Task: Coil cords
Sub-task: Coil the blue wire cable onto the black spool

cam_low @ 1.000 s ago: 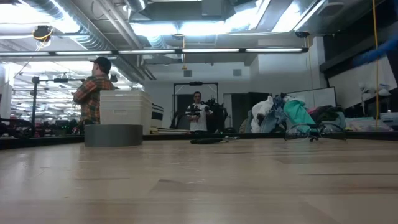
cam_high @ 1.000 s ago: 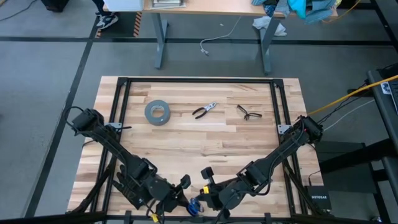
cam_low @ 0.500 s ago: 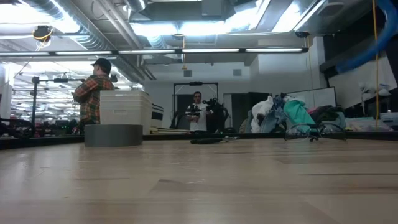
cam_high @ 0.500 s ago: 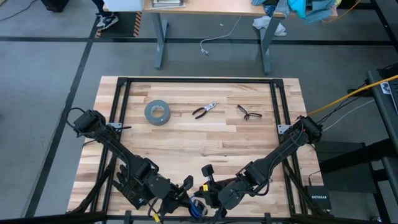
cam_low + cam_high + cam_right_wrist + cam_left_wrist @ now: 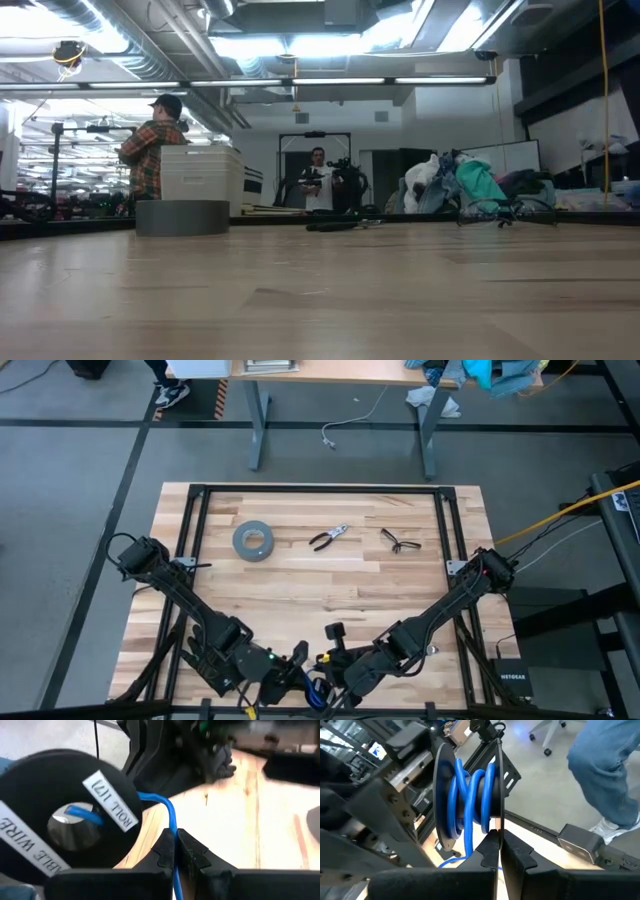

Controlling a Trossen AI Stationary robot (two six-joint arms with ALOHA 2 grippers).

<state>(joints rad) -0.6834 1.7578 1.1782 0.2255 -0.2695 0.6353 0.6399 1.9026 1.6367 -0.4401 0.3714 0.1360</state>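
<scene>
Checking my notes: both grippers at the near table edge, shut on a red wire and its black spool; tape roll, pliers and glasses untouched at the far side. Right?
One slip: the wire is blue, as both wrist views show. The right gripper is shut on it and the left gripper on the rim of the black spool; tape roll, pliers and glasses lie untouched.

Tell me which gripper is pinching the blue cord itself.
The right gripper: the blue cord runs between its shut fingers. The left gripper is instead clamped on the rim of the black spool that the cord is wound on.
</scene>
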